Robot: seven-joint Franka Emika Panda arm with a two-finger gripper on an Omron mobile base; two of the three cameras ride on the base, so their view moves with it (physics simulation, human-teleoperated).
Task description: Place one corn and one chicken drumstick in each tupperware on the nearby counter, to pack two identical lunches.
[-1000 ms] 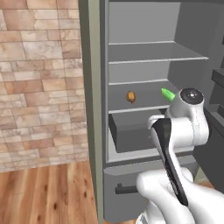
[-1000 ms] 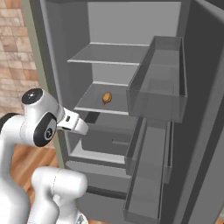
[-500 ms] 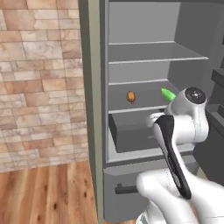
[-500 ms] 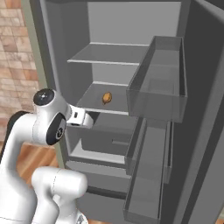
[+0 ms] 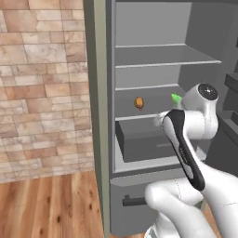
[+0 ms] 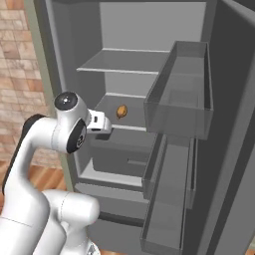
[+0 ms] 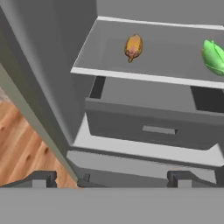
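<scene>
Fridge shelf [image 7: 175,57] holds chicken drumstick [image 7: 133,47]; hand view adds corn [image 7: 213,57].

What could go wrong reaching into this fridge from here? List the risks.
1. The chicken drumstick and the corn lie on the same shelf; the open claw might knock one while going for the other.
2. The drawer juts out just below that shelf, so a low approach may hit it.
3. The door bin stands close on the right and could catch the arm.
</scene>
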